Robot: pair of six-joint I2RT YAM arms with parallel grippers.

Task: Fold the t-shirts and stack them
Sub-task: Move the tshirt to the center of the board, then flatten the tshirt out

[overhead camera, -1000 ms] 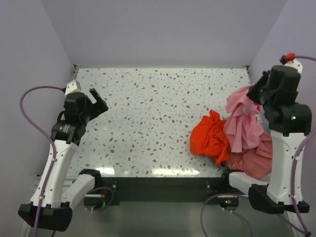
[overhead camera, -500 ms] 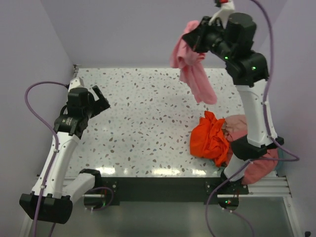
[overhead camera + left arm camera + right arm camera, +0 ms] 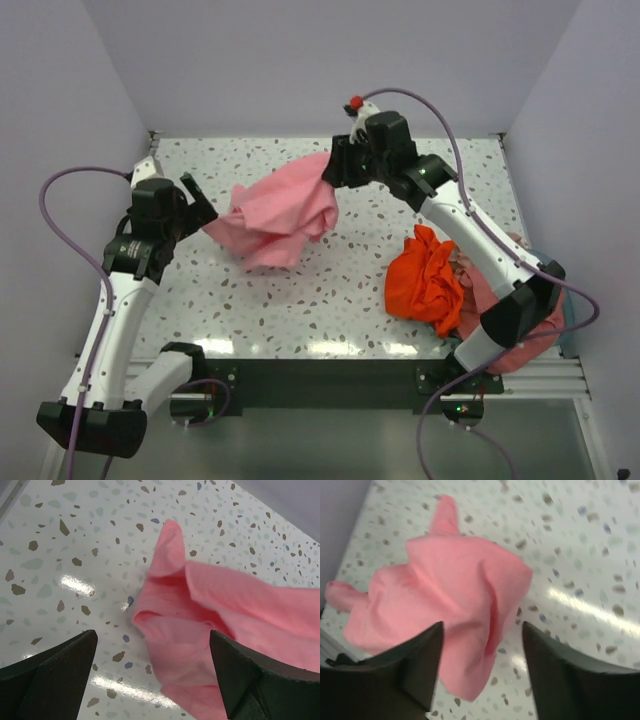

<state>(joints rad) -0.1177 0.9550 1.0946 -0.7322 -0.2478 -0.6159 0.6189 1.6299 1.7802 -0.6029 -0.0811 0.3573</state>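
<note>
A light pink t-shirt (image 3: 280, 215) is in the air over the speckled table (image 3: 300, 290), left of centre. My right gripper (image 3: 335, 170) hovers at the shirt's far right edge; in the right wrist view it (image 3: 482, 625) is opening, with the pink shirt (image 3: 440, 595) loose below its fingers. My left gripper (image 3: 200, 205) is open at the shirt's left edge; the left wrist view shows the gripper (image 3: 152, 635) wide apart over a fold of the shirt (image 3: 225, 625). An orange-red t-shirt (image 3: 425, 280) and a salmon-pink t-shirt (image 3: 515, 335) lie bunched at the right.
A sliver of a pale teal basket (image 3: 567, 318) shows under the salmon-pink shirt at the table's right edge. Lilac walls close in the table on the left, back and right. The arm bases sit along the near edge.
My right arm swung the light pink shirt from the pile at the right, up and over to the table's left-centre, and its jaws are opening to let the shirt go. The left arm barely moved.
</note>
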